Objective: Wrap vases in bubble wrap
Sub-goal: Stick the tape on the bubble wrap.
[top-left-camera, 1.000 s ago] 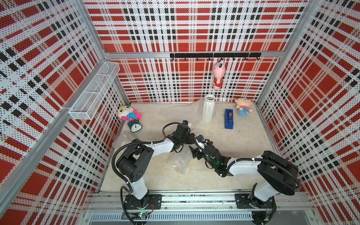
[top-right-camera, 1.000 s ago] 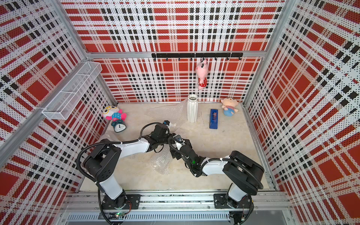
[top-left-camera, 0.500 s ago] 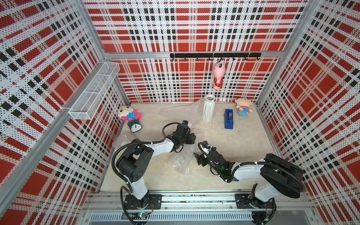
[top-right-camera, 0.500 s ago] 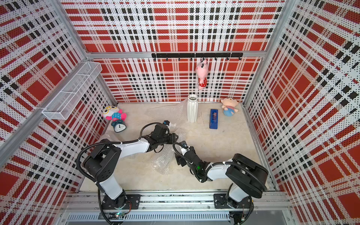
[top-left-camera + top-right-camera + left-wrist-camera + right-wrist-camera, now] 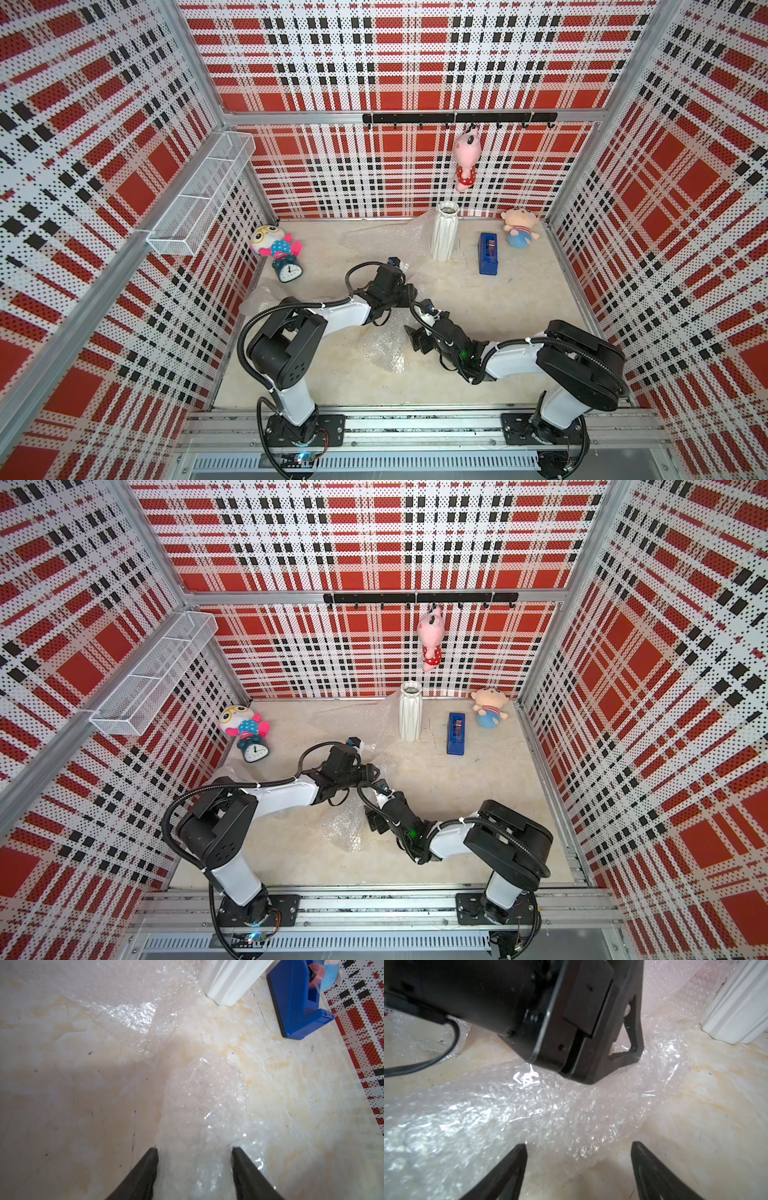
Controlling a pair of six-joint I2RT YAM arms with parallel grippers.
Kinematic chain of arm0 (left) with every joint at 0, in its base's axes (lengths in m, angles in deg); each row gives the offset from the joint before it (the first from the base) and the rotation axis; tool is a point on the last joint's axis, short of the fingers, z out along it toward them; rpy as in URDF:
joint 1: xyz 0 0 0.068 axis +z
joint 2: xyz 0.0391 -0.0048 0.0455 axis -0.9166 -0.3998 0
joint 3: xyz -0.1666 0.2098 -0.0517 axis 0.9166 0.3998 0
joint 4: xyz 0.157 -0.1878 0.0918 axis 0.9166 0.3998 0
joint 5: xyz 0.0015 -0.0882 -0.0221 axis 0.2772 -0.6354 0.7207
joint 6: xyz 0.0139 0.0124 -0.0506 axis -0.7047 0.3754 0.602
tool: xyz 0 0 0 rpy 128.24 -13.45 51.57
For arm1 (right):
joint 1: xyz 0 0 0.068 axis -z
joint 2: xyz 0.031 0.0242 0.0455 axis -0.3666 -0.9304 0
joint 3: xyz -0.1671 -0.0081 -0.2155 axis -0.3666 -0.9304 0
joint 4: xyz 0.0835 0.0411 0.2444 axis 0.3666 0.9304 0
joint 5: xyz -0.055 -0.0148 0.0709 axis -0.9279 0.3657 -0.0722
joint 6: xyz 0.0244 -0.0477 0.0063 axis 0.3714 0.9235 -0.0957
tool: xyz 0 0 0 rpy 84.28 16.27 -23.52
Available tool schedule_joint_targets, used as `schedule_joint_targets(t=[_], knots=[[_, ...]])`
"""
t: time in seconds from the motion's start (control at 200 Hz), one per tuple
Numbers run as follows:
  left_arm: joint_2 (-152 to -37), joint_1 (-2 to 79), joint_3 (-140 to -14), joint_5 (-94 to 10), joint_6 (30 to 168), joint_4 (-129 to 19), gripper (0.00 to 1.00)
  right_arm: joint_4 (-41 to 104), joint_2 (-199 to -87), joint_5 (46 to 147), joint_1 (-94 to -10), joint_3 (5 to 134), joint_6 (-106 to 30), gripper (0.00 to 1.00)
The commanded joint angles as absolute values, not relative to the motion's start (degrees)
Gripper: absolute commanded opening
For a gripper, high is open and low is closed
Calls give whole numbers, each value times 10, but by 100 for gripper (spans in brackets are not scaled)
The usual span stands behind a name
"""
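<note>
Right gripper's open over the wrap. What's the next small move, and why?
Probably ease the right gripper down and close on the bubble wrap roll. Its jaws stand open with the roll's end right below them, while the left gripper hovers part open over the wrap farther along.

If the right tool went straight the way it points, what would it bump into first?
Probably the crinkly bubble wrap bundle lying right ahead of the open right tool. The left tool sits just beyond it, though depth is hard to judge.
</note>
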State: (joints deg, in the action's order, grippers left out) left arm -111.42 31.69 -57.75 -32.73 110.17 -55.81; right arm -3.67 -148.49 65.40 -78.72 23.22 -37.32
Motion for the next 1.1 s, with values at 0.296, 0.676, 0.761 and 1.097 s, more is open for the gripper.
schedule_joint_targets(t=[0.296,0.676,0.761,1.097], knots=[[-1098,324,-562,-314,1115,-527,58,-111,-1426,674,-783,192,-451,89],[-1088,323,-560,-312,1122,-528,57,-87,-1491,642,-775,265,-666,100],[-1088,322,-559,-313,1123,-529,57,-64,-1511,644,-775,286,-672,100],[-1091,320,-561,-315,1123,-530,57,-47,-1553,634,-778,299,-684,100]])
